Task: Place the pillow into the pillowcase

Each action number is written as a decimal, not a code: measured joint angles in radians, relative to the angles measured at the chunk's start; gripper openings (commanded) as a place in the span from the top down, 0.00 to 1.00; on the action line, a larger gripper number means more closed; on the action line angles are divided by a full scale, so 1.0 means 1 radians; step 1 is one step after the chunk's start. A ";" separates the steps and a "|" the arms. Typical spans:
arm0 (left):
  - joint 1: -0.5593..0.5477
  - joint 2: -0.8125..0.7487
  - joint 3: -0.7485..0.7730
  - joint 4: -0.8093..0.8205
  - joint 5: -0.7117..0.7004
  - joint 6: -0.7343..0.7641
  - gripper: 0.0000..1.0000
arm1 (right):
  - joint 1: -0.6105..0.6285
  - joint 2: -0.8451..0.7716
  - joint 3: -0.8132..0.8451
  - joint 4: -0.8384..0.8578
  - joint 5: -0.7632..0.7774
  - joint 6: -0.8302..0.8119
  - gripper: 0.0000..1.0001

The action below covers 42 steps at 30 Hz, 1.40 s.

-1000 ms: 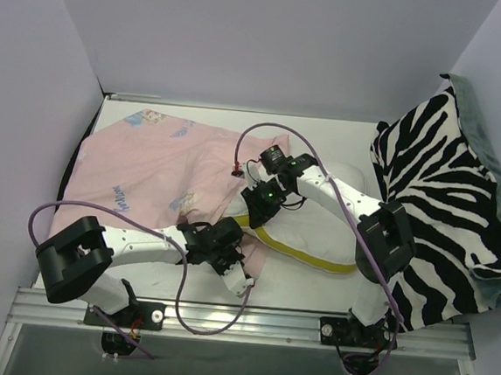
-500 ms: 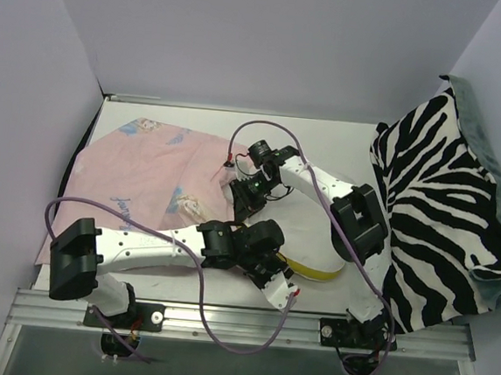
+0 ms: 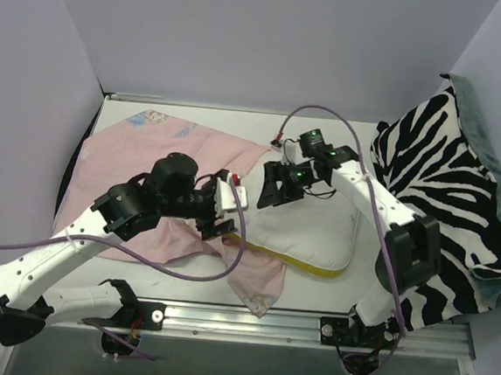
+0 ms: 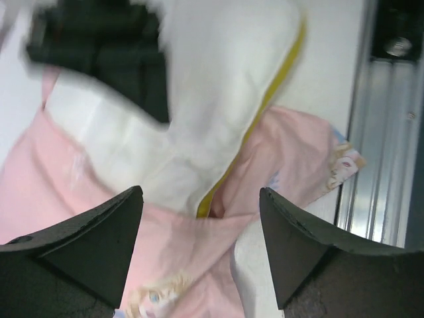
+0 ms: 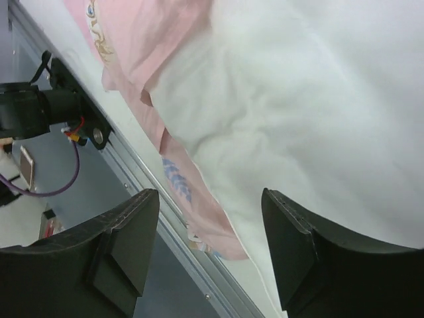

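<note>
Plump white pillow with yellow side band [image 3: 308, 232] lies on the white worktop [image 3: 325, 133], centre-right, mostly uncovered. Thin pale pink pillowcase with cartoon print [image 3: 138, 165] is spread to its left; pink fabric overlaps the pillow's left end, and a flap reaches toward the front rail [image 3: 248, 321].

Left end effector [image 4: 201, 195]: fingers wide apart, nothing between them, over that overlap.

Right end effector [image 5: 211, 193]: fingers apart, empty, above the pillow's far left part.

Black-and-white zebra-striped blanket [image 3: 447, 200] lies at the right.
</note>
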State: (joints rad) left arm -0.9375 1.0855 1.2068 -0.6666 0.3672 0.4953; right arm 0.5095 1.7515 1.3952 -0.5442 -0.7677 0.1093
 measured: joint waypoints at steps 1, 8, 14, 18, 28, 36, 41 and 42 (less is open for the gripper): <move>0.065 -0.008 0.002 -0.010 -0.014 -0.052 0.21 | -0.025 -0.046 -0.013 -0.008 0.011 0.000 0.36; 0.227 0.242 0.072 -0.079 -0.225 -0.342 0.22 | -0.136 -0.111 -0.040 -0.043 0.161 0.015 0.37; 0.223 0.554 0.176 -0.096 -0.419 -0.454 0.40 | -0.158 0.042 -0.047 -0.042 0.241 0.053 0.38; 0.225 0.636 0.177 -0.102 -0.520 -0.450 0.61 | -0.164 0.056 -0.065 -0.043 0.255 0.063 0.45; 0.120 0.697 0.296 -0.081 -0.429 -0.404 1.00 | -0.172 0.107 -0.081 -0.039 0.215 0.064 0.79; -0.009 0.718 0.322 0.009 -0.100 -0.415 1.00 | -0.172 0.105 -0.103 -0.037 0.110 0.119 0.81; 0.111 0.653 0.164 0.067 0.052 -0.417 0.64 | -0.182 0.047 -0.152 -0.034 0.068 0.134 0.69; 0.153 0.639 0.135 0.053 0.068 -0.409 0.53 | -0.186 0.028 -0.155 -0.036 0.068 0.127 0.62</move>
State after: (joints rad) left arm -0.7849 1.7245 1.3422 -0.6140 0.4351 0.0868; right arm 0.3237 1.7798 1.2400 -0.5804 -0.7002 0.2359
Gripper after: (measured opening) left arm 0.158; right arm 0.270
